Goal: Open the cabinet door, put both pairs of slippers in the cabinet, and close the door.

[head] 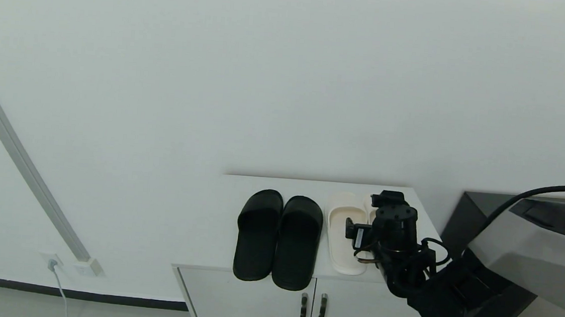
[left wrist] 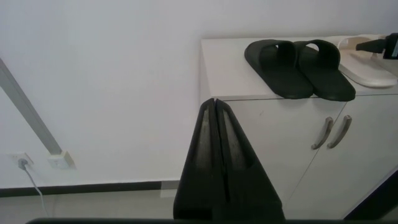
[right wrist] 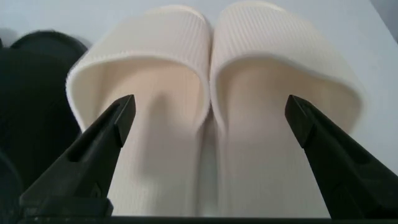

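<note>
A pair of black slippers and a pair of cream slippers lie side by side on top of the white cabinet. Both cabinet doors are closed, with two handles at the middle. My right gripper hovers just over the cream slippers, open wide, one fingertip over each slipper. In the head view the right arm covers the right cream slipper. My left gripper is shut, held in front of the cabinet's left corner, away from the black slippers.
A white wall rises behind the cabinet. A wall socket with a cable and a grey conduit sit to the left. A dark grey piece of furniture stands right of the cabinet.
</note>
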Motion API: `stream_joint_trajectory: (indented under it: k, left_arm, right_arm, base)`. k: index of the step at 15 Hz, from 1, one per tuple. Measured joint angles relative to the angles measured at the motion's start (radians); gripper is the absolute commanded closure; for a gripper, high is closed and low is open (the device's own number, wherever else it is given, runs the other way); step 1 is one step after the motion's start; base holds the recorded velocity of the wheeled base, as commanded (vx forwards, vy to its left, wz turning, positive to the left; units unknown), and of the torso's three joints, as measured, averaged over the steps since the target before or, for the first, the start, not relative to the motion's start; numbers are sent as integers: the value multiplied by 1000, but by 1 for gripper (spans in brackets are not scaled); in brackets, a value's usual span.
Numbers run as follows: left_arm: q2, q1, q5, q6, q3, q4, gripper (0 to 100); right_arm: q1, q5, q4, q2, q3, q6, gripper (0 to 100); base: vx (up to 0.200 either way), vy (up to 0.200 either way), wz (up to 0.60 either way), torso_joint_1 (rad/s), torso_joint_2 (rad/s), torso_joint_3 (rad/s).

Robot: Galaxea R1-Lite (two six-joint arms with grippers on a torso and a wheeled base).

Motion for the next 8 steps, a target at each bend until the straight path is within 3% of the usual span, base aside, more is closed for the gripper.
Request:
stream_joint_trajectory:
  k: [2, 3, 8]
  left_arm:
    - [0, 0, 0, 0, 0, 0, 100]
    - [0, 0, 0, 0, 0, 0, 100]
    - [0, 0, -2, 1, 0, 0, 100]
  right_arm:
    - [-14, 1, 0, 37, -49, -7, 0]
    - [-18, 1, 0, 53, -66, -9, 100]
    - [-25, 1, 0, 93, -107, -26, 100]
  base:
    - [0, 0, 0, 0, 0, 0]
    - [0, 0, 0, 0, 0, 0]
    - [0, 0, 0, 0, 0, 0]
